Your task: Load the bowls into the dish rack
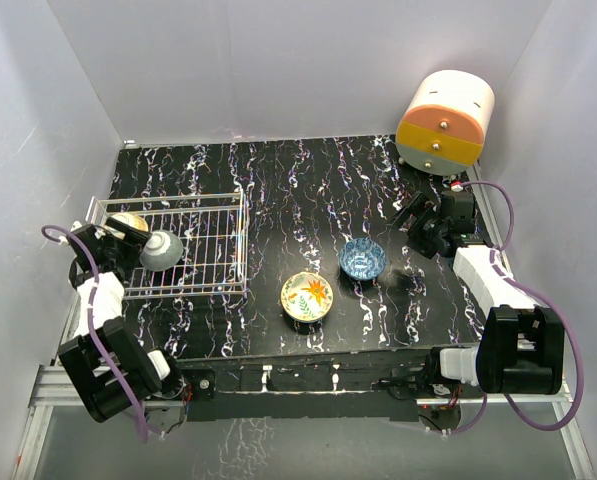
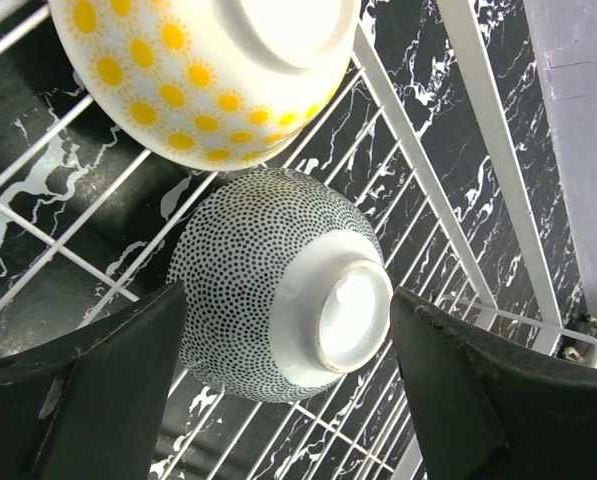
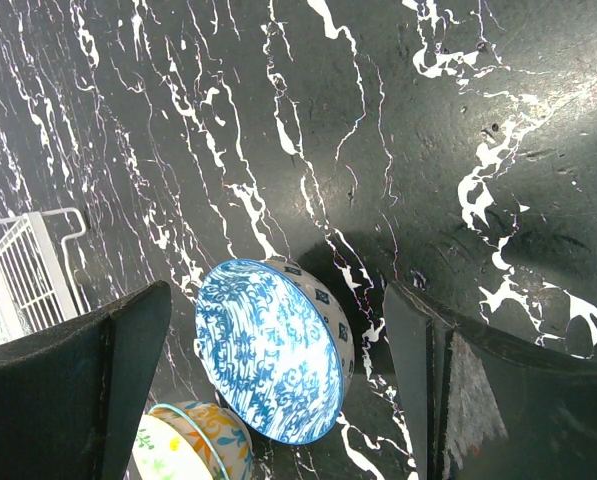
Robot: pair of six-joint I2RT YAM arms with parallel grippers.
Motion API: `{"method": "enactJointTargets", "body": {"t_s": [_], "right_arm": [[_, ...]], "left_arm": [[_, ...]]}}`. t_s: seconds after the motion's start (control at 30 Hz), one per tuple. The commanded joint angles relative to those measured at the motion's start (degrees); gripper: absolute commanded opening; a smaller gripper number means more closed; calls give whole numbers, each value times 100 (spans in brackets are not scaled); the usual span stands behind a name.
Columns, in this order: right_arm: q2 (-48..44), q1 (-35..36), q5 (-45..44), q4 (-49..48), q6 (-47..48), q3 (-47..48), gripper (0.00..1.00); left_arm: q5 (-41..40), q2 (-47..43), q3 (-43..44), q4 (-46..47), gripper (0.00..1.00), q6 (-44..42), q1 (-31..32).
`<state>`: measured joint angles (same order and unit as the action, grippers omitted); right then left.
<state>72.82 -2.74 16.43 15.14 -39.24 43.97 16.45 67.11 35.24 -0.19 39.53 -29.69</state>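
Two bowls racked, two to go
Grey bowl (image 1: 161,250), yellow bowl (image 1: 128,221) in dish rack (image 1: 218,215), left hand (image 2: 288,330) spread astride the grey; blue bowl (image 1: 362,258), floral bowl (image 1: 307,296) on tabletop (image 1: 298,190), right hand (image 3: 278,300) spread

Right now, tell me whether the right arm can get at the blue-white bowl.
Probably yes. The right gripper is open and faces the blue-white bowl, which stands upright on the table with bare tabletop between them. The flowered bowl sits close on its far side, not in the path.
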Motion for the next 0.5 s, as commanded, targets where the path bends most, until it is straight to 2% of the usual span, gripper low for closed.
{"method": "enactJointTargets", "body": {"t_s": [0.0,0.33,0.47], "right_arm": [[-83,4,-33,-219,70,39,91],[-212,3,246,-92,79,131,91],[-238,2,330,-118,70,19,91]], "left_arm": [[-189,-36,398,-447,81,-271,-31],[-274,19,1678,-1772,81,-903,71],[-716,296,2354,-2337,81,-1554,558]]}}
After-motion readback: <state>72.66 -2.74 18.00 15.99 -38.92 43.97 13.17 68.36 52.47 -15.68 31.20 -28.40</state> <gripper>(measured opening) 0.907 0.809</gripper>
